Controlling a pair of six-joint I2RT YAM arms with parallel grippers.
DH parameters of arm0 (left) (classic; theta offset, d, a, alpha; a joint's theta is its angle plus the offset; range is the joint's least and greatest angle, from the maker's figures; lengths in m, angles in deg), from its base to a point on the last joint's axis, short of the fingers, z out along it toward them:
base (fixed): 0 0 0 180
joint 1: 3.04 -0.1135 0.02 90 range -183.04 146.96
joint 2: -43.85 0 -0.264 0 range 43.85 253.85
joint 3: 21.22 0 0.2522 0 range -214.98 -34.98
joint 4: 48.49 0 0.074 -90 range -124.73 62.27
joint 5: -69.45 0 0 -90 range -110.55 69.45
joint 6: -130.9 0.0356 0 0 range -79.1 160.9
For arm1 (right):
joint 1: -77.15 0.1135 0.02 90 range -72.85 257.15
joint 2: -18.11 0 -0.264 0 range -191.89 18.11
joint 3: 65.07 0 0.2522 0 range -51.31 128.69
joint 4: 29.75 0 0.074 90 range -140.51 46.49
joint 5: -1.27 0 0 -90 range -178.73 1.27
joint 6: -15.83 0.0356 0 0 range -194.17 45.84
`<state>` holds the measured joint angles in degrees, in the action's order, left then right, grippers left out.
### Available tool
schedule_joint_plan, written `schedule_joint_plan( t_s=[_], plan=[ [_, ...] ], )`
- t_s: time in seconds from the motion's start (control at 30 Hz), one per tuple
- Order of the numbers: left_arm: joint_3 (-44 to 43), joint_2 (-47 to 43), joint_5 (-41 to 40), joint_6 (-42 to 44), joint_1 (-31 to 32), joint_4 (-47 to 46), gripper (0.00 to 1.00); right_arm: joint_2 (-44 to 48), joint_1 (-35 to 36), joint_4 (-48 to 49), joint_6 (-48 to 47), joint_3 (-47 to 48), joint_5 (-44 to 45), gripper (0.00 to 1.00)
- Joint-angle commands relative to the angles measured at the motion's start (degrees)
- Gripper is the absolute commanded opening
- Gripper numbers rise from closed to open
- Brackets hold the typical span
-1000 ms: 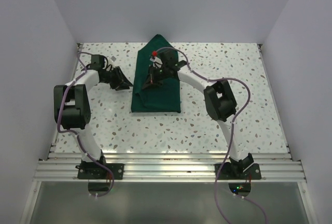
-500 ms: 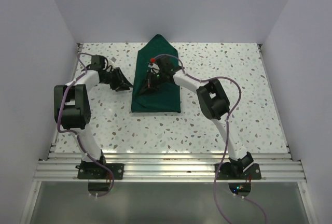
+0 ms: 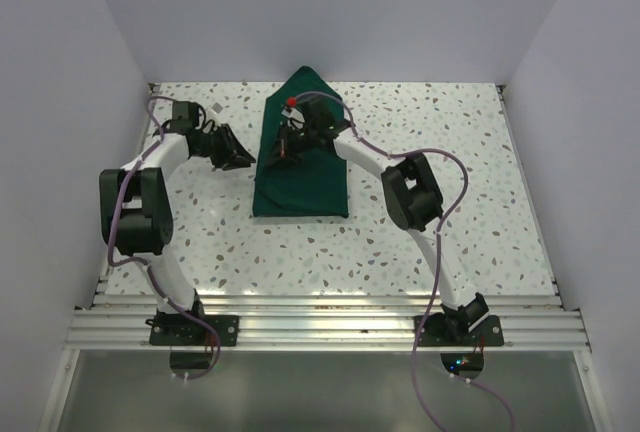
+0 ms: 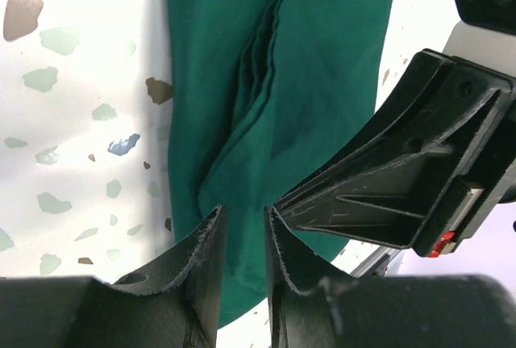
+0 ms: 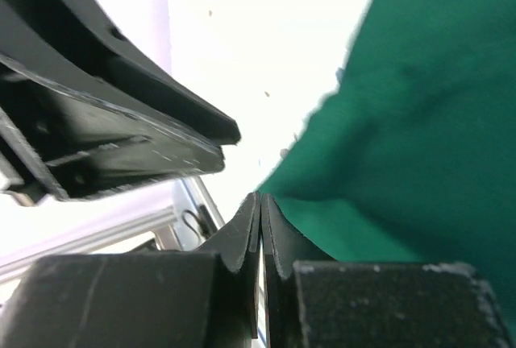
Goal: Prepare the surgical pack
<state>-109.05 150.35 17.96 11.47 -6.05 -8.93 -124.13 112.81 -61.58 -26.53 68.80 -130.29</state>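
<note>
The dark green drape (image 3: pixel 302 172) lies folded into a bundle at the middle of the table, with a pointed flap at the far end. My right gripper (image 3: pixel 279 150) is low over its left part. In the right wrist view the jaws (image 5: pixel 261 200) are pressed together at the drape's edge (image 5: pixel 403 122), which rises to their tips. My left gripper (image 3: pixel 243 158) is just off the drape's left edge. Its jaws (image 4: pixel 243 217) stand a narrow gap apart, with green folds (image 4: pixel 282 82) behind them. The tray, gauze, scissors and forceps are hidden.
The two grippers are very close together. The right gripper's body (image 4: pixel 403 179) fills the right of the left wrist view, and the left gripper (image 5: pixel 113 114) fills the upper left of the right wrist view. Speckled table (image 3: pixel 420 232) surrounds the drape. White walls close three sides.
My right gripper has shifted a little to the far left over the drape. My left gripper has edged slightly farther along the drape's left side.
</note>
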Motion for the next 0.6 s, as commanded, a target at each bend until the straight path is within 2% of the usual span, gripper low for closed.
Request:
schedule_joint_plan(
  t_s=[0.0, 0.13, 0.27, 0.57],
  plan=[
    [-2.67, -3.05, 0.08, -0.72, -0.16, 0.21, 0.28, -0.41, 0.02, 4.78, 3.77, 3.02, -1.68, 0.01],
    [-2.14, -3.93, 1.22, -1.68, -0.07, -0.66, 0.28, -3.66, 0.20, 4.98, 4.74, 5.65, -1.24, 0.00],
    [-0.65, -3.93, 5.96, -2.82, 0.28, -2.86, 0.28, -6.91, 0.46, 5.32, 5.62, 7.07, -1.33, 0.00],
    [-0.20, -2.87, 7.73, -3.44, 1.95, -4.44, 0.26, -10.43, 0.46, 7.60, 7.29, 8.47, -1.59, 0.00]
  ],
)
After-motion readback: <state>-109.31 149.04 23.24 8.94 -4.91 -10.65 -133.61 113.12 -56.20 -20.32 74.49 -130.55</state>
